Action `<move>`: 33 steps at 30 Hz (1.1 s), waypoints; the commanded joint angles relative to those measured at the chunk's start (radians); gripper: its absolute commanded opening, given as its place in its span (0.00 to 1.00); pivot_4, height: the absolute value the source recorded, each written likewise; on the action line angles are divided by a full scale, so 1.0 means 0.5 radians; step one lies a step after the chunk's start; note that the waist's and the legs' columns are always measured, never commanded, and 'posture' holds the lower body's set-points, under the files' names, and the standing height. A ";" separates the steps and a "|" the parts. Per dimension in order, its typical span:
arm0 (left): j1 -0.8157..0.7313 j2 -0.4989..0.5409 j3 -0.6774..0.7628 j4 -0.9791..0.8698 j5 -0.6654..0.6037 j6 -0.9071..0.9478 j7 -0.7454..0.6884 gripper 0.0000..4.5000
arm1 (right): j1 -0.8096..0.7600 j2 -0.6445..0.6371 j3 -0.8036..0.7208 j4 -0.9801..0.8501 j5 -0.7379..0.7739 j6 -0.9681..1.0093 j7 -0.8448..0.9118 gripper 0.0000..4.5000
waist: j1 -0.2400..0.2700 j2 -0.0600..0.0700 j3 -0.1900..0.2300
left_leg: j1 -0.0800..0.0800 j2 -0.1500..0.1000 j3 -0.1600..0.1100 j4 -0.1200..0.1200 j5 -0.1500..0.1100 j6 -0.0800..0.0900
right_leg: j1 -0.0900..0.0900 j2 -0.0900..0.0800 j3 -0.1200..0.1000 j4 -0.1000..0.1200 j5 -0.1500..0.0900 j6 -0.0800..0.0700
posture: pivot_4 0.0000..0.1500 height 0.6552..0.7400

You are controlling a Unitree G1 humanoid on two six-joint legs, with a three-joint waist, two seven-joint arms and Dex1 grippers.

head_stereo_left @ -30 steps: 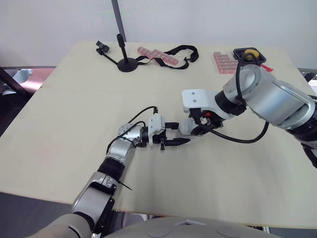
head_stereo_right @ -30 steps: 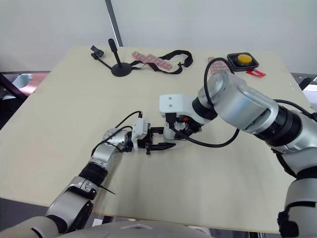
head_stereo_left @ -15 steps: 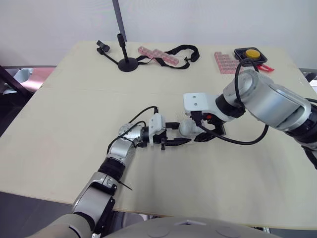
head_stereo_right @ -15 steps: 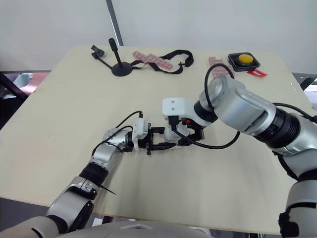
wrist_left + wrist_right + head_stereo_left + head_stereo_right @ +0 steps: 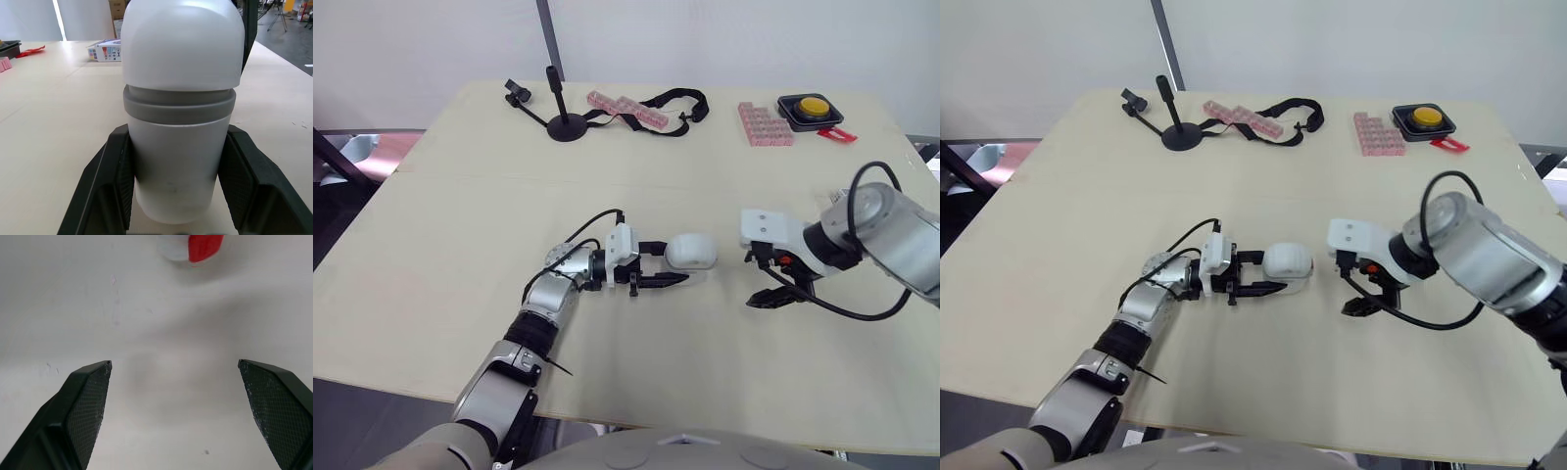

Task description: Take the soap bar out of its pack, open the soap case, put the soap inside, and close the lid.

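Observation:
The white soap case (image 5: 691, 253) lies on the table with its lid down on a grey band (image 5: 179, 105). My left gripper (image 5: 674, 262) is shut on the case, one black finger (image 5: 107, 186) pressed to each side of its lower half. My right gripper (image 5: 759, 279) hangs just above the table to the right of the case, clear of it. In the right wrist view its fingers (image 5: 83, 401) stand wide open over bare tabletop. A small white and blue box (image 5: 108, 49) lies far off on the table in the left wrist view.
At the back of the table stand a black stand (image 5: 566, 125), a row of pink blocks (image 5: 625, 108) with a black strap (image 5: 680, 103), more pink blocks (image 5: 764, 124) and a yellow button (image 5: 808, 106). A red-and-white item (image 5: 190, 247) lies ahead of the right gripper.
My right gripper has drawn back to the right, away from the soap case, which now shows whole with its lid down. The left gripper has kept still on the case.

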 commanded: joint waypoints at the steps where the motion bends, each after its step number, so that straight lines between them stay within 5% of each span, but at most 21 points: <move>1: 0.012 0.022 0.019 -0.060 -0.024 0.025 -0.014 0.41 | 0.295 0.050 -0.391 0.163 0.077 -0.249 -0.097 0.98 | 0.000 0.000 0.000 | 0.000 0.000 0.000 0.000 0.000 0.000 | 0.000 -0.001 0.000 0.000 0.000 0.000 | 1.00 0.72; 8: 0.023 0.032 0.019 -0.101 -0.042 0.059 -0.018 0.41 | 1.013 0.490 -0.950 0.633 0.104 -1.336 -0.119 0.98 | 0.002 -0.001 -0.001 | -0.006 -0.001 0.000 0.001 -0.001 0.001 | 0.000 -0.002 -0.006 -0.003 0.000 0.000 | 1.00 0.72; 14: 0.019 0.046 0.033 -0.125 -0.048 0.089 -0.008 0.41 | 1.326 0.809 -1.105 0.967 0.091 -2.193 0.025 0.98 | -0.018 0.001 -0.002 | -0.008 -0.001 -0.001 0.006 -0.007 0.013 | -0.001 -0.005 -0.010 -0.005 0.000 -0.001 | 1.00 0.72; 20: 0.023 0.063 0.037 -0.146 -0.056 0.111 -0.014 0.41 | 1.398 0.990 -1.134 1.258 0.046 -2.741 0.063 0.60 | -0.072 0.002 -0.002 | -0.009 -0.003 -0.001 0.010 -0.010 0.022 | -0.002 -0.011 -0.016 -0.005 -0.001 -0.001 | 1.00 0.72; 28: 0.038 0.058 0.054 -0.182 -0.099 0.147 -0.028 0.41 | 1.272 1.028 -1.191 1.176 0.258 -2.687 0.012 0.00 | -0.130 0.002 -0.002 | -0.011 -0.007 -0.001 0.017 -0.010 0.034 | -0.001 -0.020 -0.025 -0.004 -0.001 -0.002 | 1.00 0.72; 33: 0.059 0.045 0.058 -0.218 -0.117 0.164 -0.050 0.41 | 1.096 0.968 -1.197 0.817 0.465 -2.359 -0.057 0.00 | -0.132 0.003 -0.001 | -0.010 -0.006 -0.002 0.017 -0.008 0.036 | -0.002 -0.021 -0.031 -0.001 -0.002 -0.003 | 1.00 0.72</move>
